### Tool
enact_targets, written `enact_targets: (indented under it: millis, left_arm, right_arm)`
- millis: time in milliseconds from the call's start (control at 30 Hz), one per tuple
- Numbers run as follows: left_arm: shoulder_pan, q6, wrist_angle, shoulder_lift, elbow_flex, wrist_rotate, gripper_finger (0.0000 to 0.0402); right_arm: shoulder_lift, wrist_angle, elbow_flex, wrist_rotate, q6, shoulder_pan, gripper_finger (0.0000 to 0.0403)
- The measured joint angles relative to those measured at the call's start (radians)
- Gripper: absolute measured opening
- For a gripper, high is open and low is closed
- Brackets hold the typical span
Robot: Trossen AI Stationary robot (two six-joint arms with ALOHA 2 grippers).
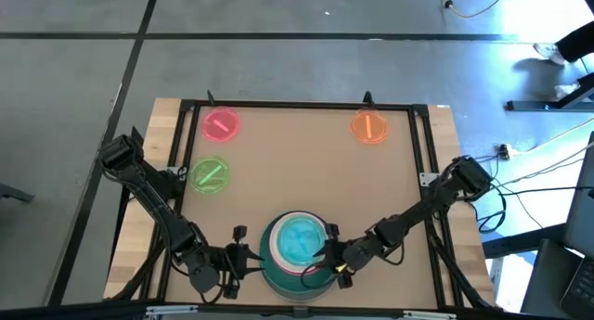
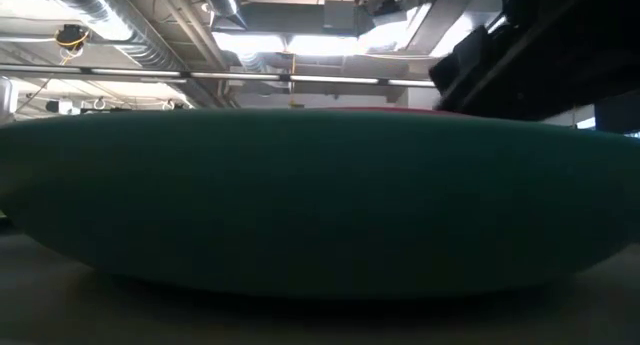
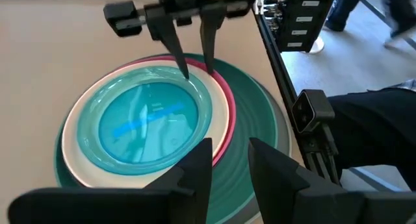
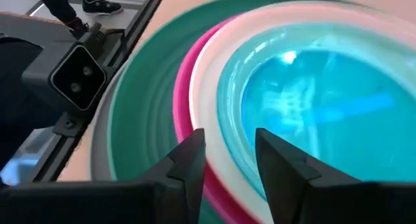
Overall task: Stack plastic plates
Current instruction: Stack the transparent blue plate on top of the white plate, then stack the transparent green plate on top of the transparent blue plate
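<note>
1. Three small translucent plates sit loose on the table (image 1: 306,172), all well apart from the stack (image 1: 297,255): pink plate (image 1: 220,125) and green plate (image 1: 210,175) beyond and left of it, orange plate (image 1: 368,127) beyond and right.
2. Stack, top down: blue plate (image 3: 140,123), cream-white plate (image 3: 75,130), magenta plate (image 3: 227,104), teal plate (image 3: 257,123).
3. Right hand (image 3: 194,60) at the stack's right edge, fingers apart, straddling the blue/cream rims. Grip unclear.
4. Left hand (image 3: 229,160) just left of the stack, released, holding nothing.
5. Judgement: plates light, stiff, slick. Take them by the raised rim.
6. Low view shows mostly the teal wall; the wrist views give layer order.
</note>
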Motion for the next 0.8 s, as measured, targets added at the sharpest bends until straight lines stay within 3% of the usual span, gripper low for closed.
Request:
enact_targets:
  millis: [133, 400, 667, 800]
  left_arm:
    - [0.0, 0.0, -0.015, -0.001, 0.003, 0.002, 0.0094]
    - [0.004, -0.064, -0.339, -0.107, 0.08, -0.043, 0.0094]
    - [0.062, -0.299, -0.775, -0.161, 0.083, 0.098, 0.0094]
    - [0.111, -0.447, -0.937, -0.162, 0.083, 0.089, 0.0094]
  right_arm:
    - [-0.049, -0.004, 0.028, 0.007, -0.015, 0.006, 0.0127]
    - [-0.109, -0.072, 0.058, 0.07, -0.03, 0.064, 0.0127]
    - [-0.109, -0.102, 0.056, 0.112, -0.013, 0.079, 0.0127]
    - [-0.109, -0.104, 0.056, 0.158, -0.01, 0.079, 0.0127]
